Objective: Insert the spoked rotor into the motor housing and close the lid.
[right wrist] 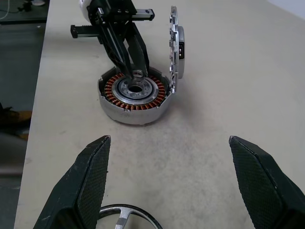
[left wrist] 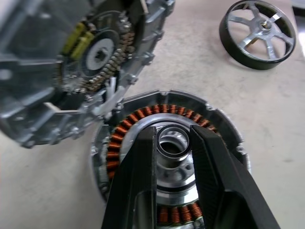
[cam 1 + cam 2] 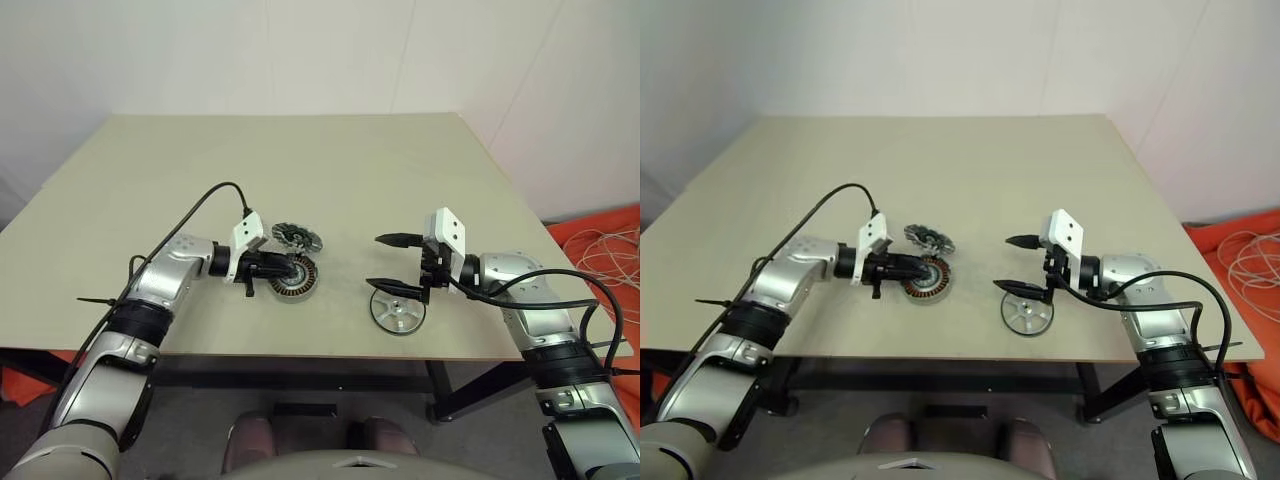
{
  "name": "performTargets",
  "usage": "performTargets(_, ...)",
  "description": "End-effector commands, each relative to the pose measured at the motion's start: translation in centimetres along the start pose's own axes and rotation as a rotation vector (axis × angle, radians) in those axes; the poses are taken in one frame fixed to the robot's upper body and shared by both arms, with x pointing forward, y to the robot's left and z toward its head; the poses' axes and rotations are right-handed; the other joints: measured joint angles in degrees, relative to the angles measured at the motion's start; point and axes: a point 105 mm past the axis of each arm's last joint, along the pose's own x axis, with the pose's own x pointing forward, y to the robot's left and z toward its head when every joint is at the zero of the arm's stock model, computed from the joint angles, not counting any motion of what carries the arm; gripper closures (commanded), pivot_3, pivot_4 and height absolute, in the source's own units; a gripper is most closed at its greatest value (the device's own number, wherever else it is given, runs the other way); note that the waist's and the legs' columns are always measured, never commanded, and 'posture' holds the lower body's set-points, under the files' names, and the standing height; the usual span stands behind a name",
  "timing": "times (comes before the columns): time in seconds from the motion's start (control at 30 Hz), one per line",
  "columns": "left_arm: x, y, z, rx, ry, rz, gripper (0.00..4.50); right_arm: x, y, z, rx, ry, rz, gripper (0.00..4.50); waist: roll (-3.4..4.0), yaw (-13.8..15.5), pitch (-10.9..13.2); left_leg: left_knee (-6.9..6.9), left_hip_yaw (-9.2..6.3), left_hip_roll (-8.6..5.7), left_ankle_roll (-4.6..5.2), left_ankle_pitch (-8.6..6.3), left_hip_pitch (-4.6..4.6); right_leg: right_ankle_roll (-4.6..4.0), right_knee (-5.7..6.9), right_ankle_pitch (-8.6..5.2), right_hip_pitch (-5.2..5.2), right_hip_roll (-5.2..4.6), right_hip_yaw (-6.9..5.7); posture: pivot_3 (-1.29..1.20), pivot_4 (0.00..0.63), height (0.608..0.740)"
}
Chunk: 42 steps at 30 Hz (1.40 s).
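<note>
The motor housing (image 3: 293, 279), a shallow metal cup with copper windings, lies on the table left of centre. The lid (image 1: 175, 47) stands on edge at the housing's far rim, its inner face turned toward the housing. My left gripper (image 2: 172, 131) hovers just over the housing's silver centre, shut on a small silver ring (image 1: 137, 73). The spoked rotor (image 3: 397, 311) lies flat near the front edge, to the right of the housing. My right gripper (image 3: 375, 261) hangs just above and behind the rotor, open wide with nothing between its fingers (image 1: 86, 181).
The beige table (image 3: 300, 160) stretches bare behind the parts, and its front edge runs close to the rotor. An orange cloth with white cables (image 3: 600, 240) lies on the floor to the right of the table.
</note>
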Motion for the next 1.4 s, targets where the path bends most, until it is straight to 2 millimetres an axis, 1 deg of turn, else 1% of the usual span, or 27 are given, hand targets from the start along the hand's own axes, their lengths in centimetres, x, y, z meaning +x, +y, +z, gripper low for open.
performTargets(0.03, -0.2, 0.5, 1.2, 0.046, -0.014, 0.01, 3.81, 0.1, 0.0, 1.5, -0.054, -0.043, 0.003, 0.0, 0.0, 0.01, 0.0, 0.0, 0.0, 0.0, 0.0, 0.0, 0.0, 0.0, 0.0, 0.0, 0.0, 0.0, 0.0, 0.0, 0.0, 0.74)
performTargets(0.4, 0.1, 0.5, 1.4, 0.02, -0.024, 0.002, 3.81, 0.1, -0.1, 1.3, -0.051, -0.046, -0.002, 0.0, 0.0, 0.07, 0.0, -0.01, 0.0, 0.01, 0.0, 0.0, -0.01, 0.0, 0.0, 0.0, -0.01, 0.0, -0.01, 0.0, 0.0, 0.74)
performTargets(0.53, 0.1, 0.3, 1.1, 0.009, -0.003, -0.015, 3.81, 0.3, 0.0, 1.4, -0.052, -0.049, -0.001, 0.0, 0.0, 0.07, 0.0, 0.0, 0.0, 0.0, 0.0, 0.0, -0.02, 0.0, 0.0, 0.0, -0.01, 0.0, -0.01, 0.0, 0.0, 0.74)
performTargets(0.6, 0.0, 0.2, 1.1, -0.001, -0.001, -0.02, 3.06, 0.3, 0.0, 1.4, -0.052, -0.049, -0.002, 0.0, 0.0, 0.07, 0.0, -0.01, 0.0, 0.0, 0.0, 0.0, -0.01, -0.01, 0.0, 0.0, -0.01, 0.0, -0.01, 0.0, 0.0, 0.74)
performTargets(0.73, -0.2, 0.0, 1.4, -0.019, 0.006, -0.031, 1.81, 0.3, 0.0, 1.3, -0.05, -0.047, -0.003, 0.0, 0.0, 0.07, 0.0, -0.01, 0.0, 0.01, 0.0, 0.0, -0.02, -0.01, 0.0, 0.01, -0.01, 0.0, -0.01, 0.0, 0.0, 0.74)
performTargets(0.77, -0.3, 0.4, 1.6, 0.001, 0.011, 0.0, 1.45, 0.3, 0.0, 1.3, -0.049, -0.047, -0.003, 0.0, 0.0, 0.07, 0.0, -0.01, 0.0, 0.01, 0.0, 0.0, -0.02, -0.01, 0.0, 0.01, -0.02, 0.0, -0.01, 0.0, 0.0, 0.74)
performTargets(0.87, -0.8, 0.4, 2.4, 0.013, 0.006, 0.021, 0.46, 0.3, 0.1, 1.3, -0.049, -0.047, -0.003, 0.0, 0.0, 0.06, 0.0, -0.01, 0.0, 0.01, 0.0, 0.0, -0.01, -0.01, 0.0, 0.0, -0.02, 0.0, -0.01, 0.0, 0.0, 0.74)
performTargets(0.9, -1.2, 0.3, 3.0, 0.012, -0.009, 0.023, 0.14, 0.4, 0.1, 1.3, -0.049, -0.048, -0.003, 0.0, 0.0, 0.06, 0.0, -0.01, 0.0, 0.01, 0.0, 0.0, -0.02, -0.01, 0.0, 0.0, -0.02, 0.0, -0.01, 0.0, 0.0, 0.74)
performTargets(1.03, -2.1, -0.3, 4.7, 0.01, -0.049, 0.028, 0.14, 0.5, 0.2, 1.4, -0.049, -0.047, -0.003, 0.0, 0.0, 0.04, 0.01, -0.02, 0.0, 0.01, 0.0, 0.0, -0.02, -0.15, 0.0, 0.09, -0.03, 0.0, -0.01, 0.0, 0.0, 0.74)
performTargets(1.1, -3.4, -0.6, 5.5, 0.022, -0.063, 0.058, 0.14, 0.7, 0.1, 1.4, -0.048, -0.044, -0.005, 0.0, 0.01, -0.16, 0.01, -0.03, 0.0, 0.02, 0.0, 0.0, -0.02, -0.15, 0.0, 0.08, -0.05, 0.0, -0.01, 0.0, 0.0, 0.74)
performTargets(1.23, -5.7, -0.7, 6.1, 0.009, -0.094, 0.149, 0.14, 1.0, -0.2, 1.2, -0.028, -0.024, -0.025, 0.0, 0.04, -0.38, 0.02, -0.08, 0.01, 0.03, -0.01, 0.0, -0.01, -0.18, 0.01, 0.09, -0.08, 0.03, -0.01, 0.0, 0.0, 0.74)
performTargets(1.3, -6.7, -0.6, 6.0, -0.008, -0.103, 0.194, 0.14, 1.1, -0.4, 1.2, -0.009, -0.019, -0.038, 0.0, 0.04, -0.35, 0.02, -0.06, 0.01, 0.02, -0.01, 0.0, -0.01, -0.08, 0.0, 0.03, -0.07, 0.02, -0.01, 0.0, 0.0, 0.74)
performTargets(1.4, -8.3, -0.4, 4.8, -0.04, -0.101, 0.272, 0.14, 1.5, -0.7, 1.4, 0.074, 0.003, -0.059, 0.0, 0.04, -0.37, 0.02, -0.05, 0.01, 0.0, -0.01, 0.0, -0.01, -0.01, 0.0, 0.0, -0.06, 0.01, 0.0, 0.0, 0.0, 0.74)
